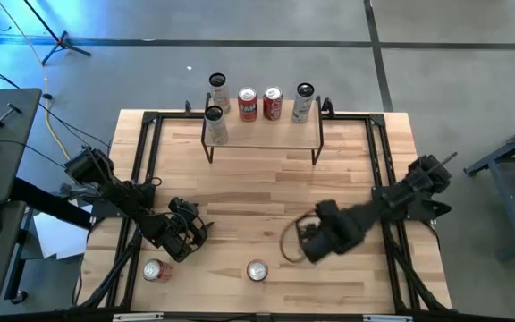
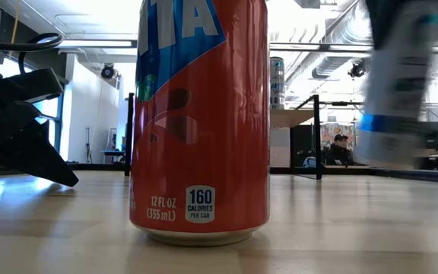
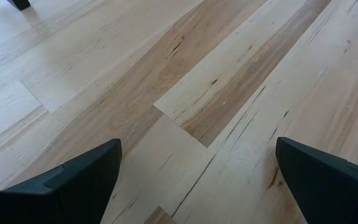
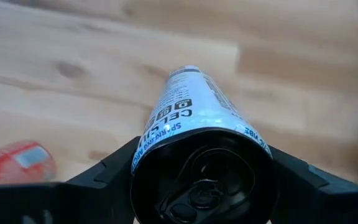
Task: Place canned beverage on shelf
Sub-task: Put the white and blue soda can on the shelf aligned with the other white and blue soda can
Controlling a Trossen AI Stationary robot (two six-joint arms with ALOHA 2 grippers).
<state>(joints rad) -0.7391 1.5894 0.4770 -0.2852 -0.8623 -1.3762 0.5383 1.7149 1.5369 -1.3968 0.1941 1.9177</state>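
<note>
White-and-black slim can (image 4: 197, 130) is pinched in your right gripper (image 4: 201, 180), above mid-table near the front. Left gripper (image 3: 197, 180) is spread, empty, by front-left. Shelf (image 1: 262, 132) at back carries five cans; two red cans remain.

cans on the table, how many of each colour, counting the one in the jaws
Red or orange cans: 4 (two on the shelf at and, two at the near edge at and)
Silver or white cans: 4 (three on the shelf at, one held by the right gripper at)
Total: 8
</note>
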